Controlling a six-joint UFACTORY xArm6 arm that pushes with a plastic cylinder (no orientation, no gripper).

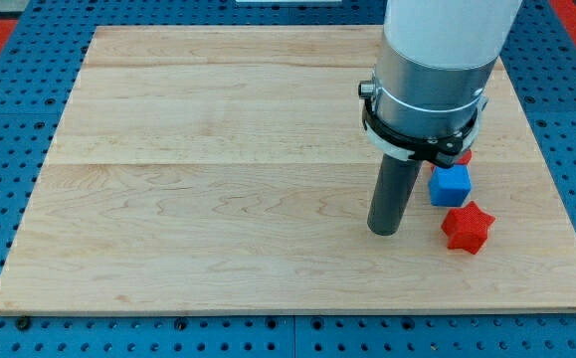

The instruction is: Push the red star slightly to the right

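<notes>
The red star lies on the wooden board at the view's lower right. A blue cube sits just above it, nearly touching. My tip rests on the board to the left of the red star, a clear gap apart from it. A sliver of another red block shows above the blue cube, mostly hidden behind the arm.
The arm's wide grey and white body covers the board's upper right part and hides anything behind it. The board's right edge runs close to the red star. Blue perforated table surrounds the board.
</notes>
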